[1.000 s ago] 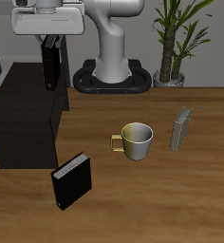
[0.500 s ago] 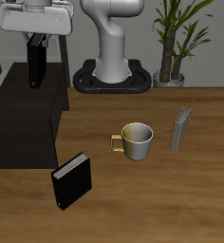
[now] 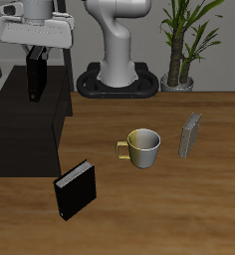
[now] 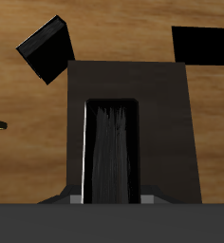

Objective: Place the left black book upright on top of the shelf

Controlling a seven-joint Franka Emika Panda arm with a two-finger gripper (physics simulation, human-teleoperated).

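My gripper (image 3: 35, 55) is shut on the left black book (image 3: 35, 76), a slim plain black book held upright. It hangs just above the flat top of the shelf (image 3: 20, 139), the large low matte-black cabinet; I cannot tell whether the book's lower end touches the top. In the wrist view the book (image 4: 111, 152) runs straight down between my fingers toward the shelf's top (image 4: 166, 114).
A squarer black book with a white edge strip (image 3: 76, 189) stands near the table's front edge; it also shows in the wrist view (image 4: 47, 47). A cream mug (image 3: 142, 147) and a speckled grey book (image 3: 190, 134) stand beside it. A potted plant (image 3: 179, 45) stands at the back.
My gripper has carried the book sideways from the shelf's inner edge to over the shelf's top and lowered it slightly.
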